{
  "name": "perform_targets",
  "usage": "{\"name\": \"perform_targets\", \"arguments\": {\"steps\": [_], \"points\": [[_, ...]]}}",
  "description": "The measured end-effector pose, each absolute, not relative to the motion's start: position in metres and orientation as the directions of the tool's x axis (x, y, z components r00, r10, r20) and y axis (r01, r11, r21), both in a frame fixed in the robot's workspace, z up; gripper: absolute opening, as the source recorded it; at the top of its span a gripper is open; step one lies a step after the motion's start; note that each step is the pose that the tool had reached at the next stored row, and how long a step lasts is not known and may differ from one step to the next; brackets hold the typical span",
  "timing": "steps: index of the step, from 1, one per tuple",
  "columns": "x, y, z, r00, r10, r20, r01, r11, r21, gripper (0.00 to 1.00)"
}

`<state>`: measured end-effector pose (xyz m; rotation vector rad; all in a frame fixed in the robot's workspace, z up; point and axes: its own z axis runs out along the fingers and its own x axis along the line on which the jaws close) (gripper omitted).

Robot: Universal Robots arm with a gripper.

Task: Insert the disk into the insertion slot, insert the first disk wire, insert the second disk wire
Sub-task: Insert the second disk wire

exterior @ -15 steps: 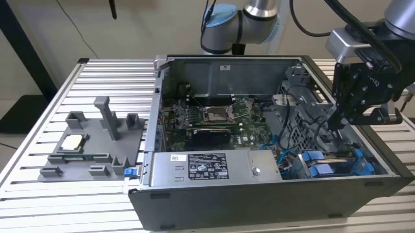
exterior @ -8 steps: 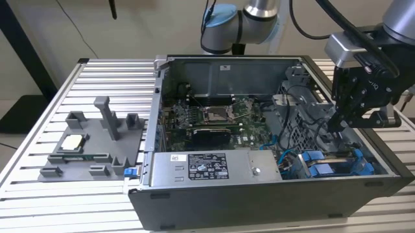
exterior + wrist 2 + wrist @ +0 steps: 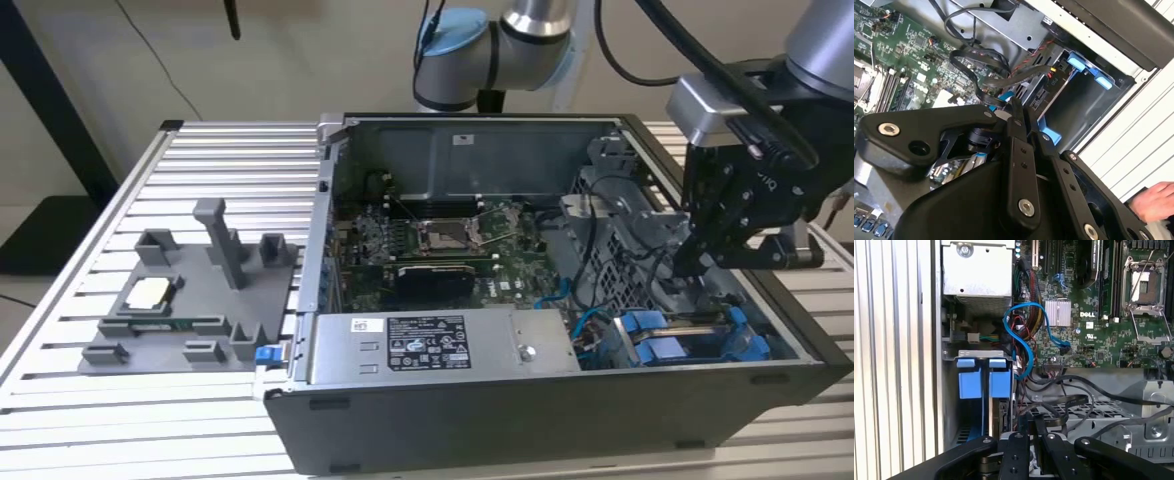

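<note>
while the tool [image 3: 1019,112] hangs inside the computer case [image 3: 561,420], fingers pinched together on a black cable [image 3: 971,75], blue-framed disk [image 3: 999,380] in its bay, hand [image 3: 1154,200] nearby

Two blue-framed drive units sit side by side in the dark grey drive cage [image 3: 951,390] at lower left of the first wrist view; which one is the disk [image 3: 999,382] cannot be told for certain. In the exterior view the blue frames [image 3: 674,345] lie at lower right inside the computer case. A thin black cable, the second disk wire [image 3: 971,70], loops across the upper middle of the second wrist view.
</note>
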<state>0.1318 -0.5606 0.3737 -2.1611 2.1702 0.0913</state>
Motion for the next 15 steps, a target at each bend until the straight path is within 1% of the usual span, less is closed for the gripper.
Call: {"name": "perform_targets", "arguments": {"steps": [12, 15], "points": [[0.1319, -0.5606, 0.3726, -0.004, -0.995, -0.097, -1.0, 0.005, -0.013, 0.16], [0.1318, -0.5606, 0.3712, -0.003, -0.995, -0.097, -1.0, 0.005, -0.019, 0.16]]}}
